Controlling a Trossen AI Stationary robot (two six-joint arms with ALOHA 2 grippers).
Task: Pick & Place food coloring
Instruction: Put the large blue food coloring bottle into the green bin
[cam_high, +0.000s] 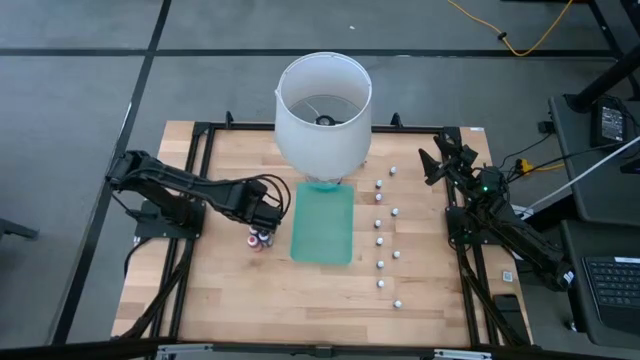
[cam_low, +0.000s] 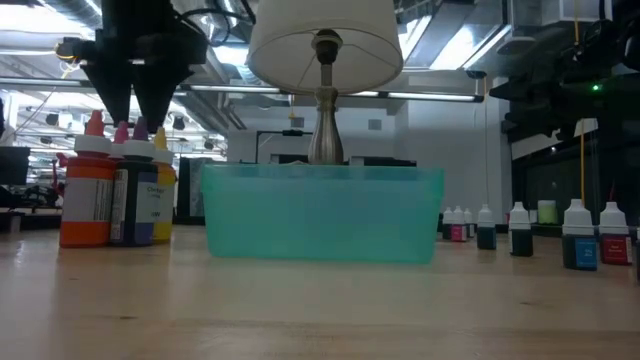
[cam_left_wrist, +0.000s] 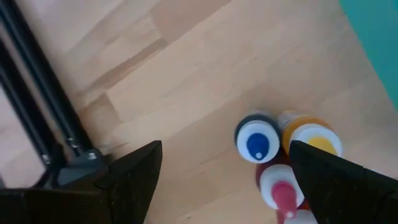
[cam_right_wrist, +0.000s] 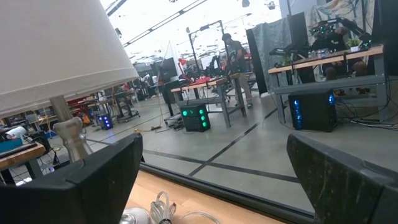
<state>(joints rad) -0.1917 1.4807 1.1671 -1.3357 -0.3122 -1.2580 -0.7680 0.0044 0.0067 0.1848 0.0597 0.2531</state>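
No text, brand, number or sign can be read anywhere in these views. The nearest thing to lettering is on the food coloring bottles (cam_low: 118, 195) at the left of the low view: their wrap-around labels carry dark printing (small lines and marks on a pale band), but it is too blurred to make out a single word. The smaller bottles (cam_low: 580, 238) at the right edge of that view show coloured labels with nothing legible on them. From above, the bottle caps (cam_left_wrist: 258, 140) in the left wrist view are plain, with no markings. The screens and equipment in the background room show lights only, no readable characters.
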